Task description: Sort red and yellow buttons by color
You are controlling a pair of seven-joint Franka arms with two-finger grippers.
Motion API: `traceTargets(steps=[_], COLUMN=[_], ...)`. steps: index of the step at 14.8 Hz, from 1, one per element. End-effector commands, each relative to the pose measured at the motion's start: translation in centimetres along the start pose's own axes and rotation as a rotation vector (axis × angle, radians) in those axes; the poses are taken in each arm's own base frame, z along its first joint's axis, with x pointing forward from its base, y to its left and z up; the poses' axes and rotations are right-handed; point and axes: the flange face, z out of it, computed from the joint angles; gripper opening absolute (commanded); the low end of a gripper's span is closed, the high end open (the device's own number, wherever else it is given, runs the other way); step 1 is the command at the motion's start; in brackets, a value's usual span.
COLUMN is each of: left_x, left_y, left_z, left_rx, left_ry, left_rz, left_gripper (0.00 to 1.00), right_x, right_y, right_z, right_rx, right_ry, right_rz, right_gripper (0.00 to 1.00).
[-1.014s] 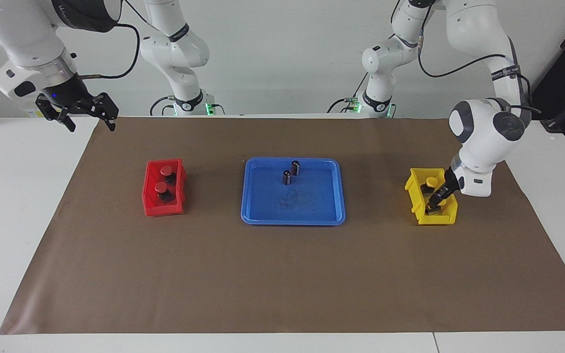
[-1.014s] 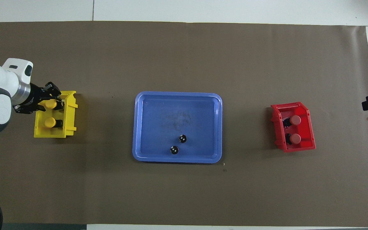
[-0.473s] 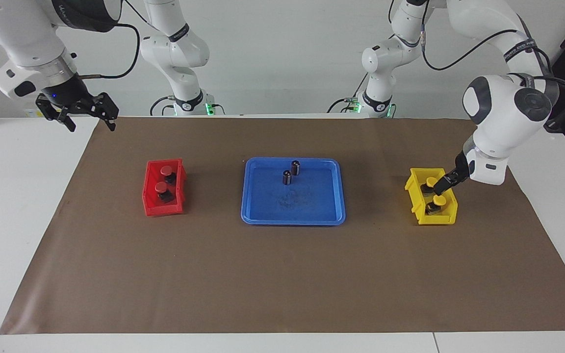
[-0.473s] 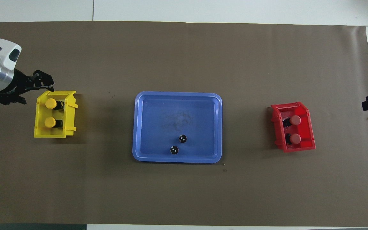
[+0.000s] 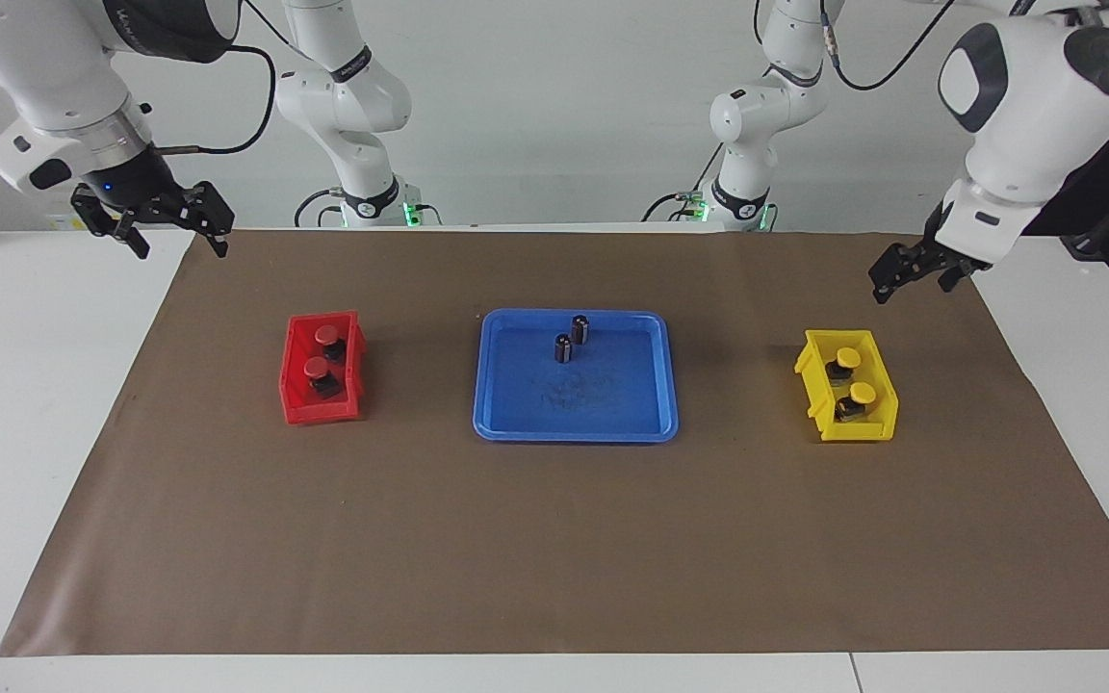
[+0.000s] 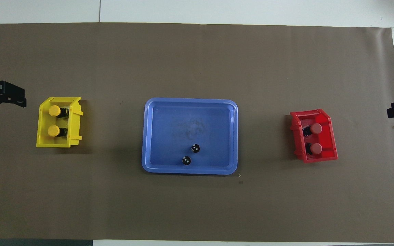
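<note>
While overhead view clips left gripper (image 6: 2, 97), facing view shows it (image 5: 915, 274) whole, open, empty, now lifted clear of yellow bin (image 5: 877, 423); right gripper (image 5: 155, 226) open, waiting.

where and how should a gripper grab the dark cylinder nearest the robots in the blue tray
Grip the dark cylinder across its round side, just under the top, coming straight down. It stands upright in the blue tray, and a second cylinder stands close beside it, so probably set the fingers to straddle it on the sides facing away from that neighbour.
</note>
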Motion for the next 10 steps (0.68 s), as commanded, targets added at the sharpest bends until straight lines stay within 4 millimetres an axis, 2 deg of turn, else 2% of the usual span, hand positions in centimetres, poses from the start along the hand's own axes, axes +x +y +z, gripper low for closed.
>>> traceTargets(steps=[1,3,5,10], left_x=[0.0,-0.2,-0.1,-0.5], left_y=[0.1,0.9,0.1,1.7], left_z=[-1.5,-1.8,-1.8,-2.0], left_rx=[-0.029,-0.036,-0.033,-0.052], left_ry=[-0.017,-0.007,-0.005,-0.011], left_rz=[0.059,0.072,0.058,0.082], left_gripper=[1.00,1.00,1.00,1.00], right_x=[0.0,0.0,0.0,0.0], right_y=[-0.2,-0.2,-0.2,-0.3], right_z=[-0.5,-0.5,-0.5,-0.5], right_rx=[0.002,0.003,0.003,0.005], right_ry=[0.003,0.004,0.004,0.002], right_rz=[0.012,0.012,0.012,0.011], right_gripper=[1.00,1.00,1.00,1.00])
